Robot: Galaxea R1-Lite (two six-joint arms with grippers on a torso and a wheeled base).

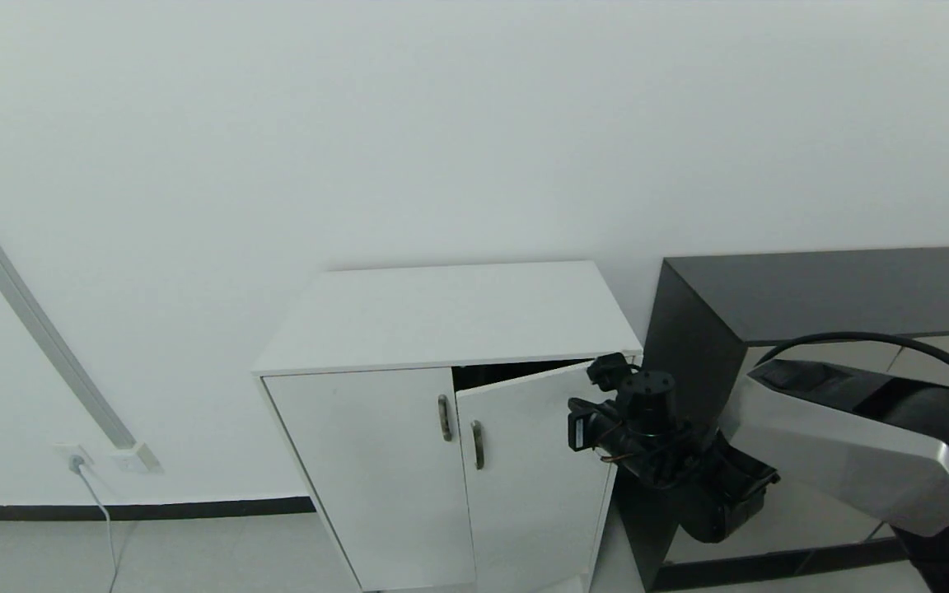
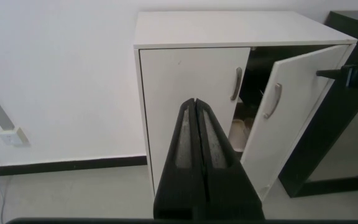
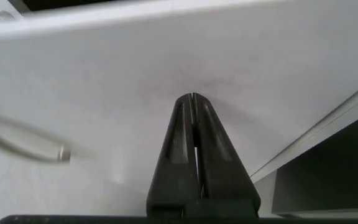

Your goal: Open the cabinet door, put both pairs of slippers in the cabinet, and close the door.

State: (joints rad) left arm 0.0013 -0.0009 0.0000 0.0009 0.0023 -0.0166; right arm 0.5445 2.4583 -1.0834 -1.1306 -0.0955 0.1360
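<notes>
The white cabinet stands against the wall with its left door closed. Its right door hangs ajar, leaving a dark gap along the top. Each door has a metal handle near the middle seam. My right gripper is shut and sits at the upper outer edge of the ajar door, its tip against the door's face. My left gripper is shut, holds nothing, and hangs well back from the cabinet front. Through the gap a pale shape lies on a shelf inside; what it is cannot be told.
A black cabinet with a glossy front stands right beside the white one. On the left wall are a slanted cable duct and a socket with a cord hanging down. Open floor lies left of the cabinet.
</notes>
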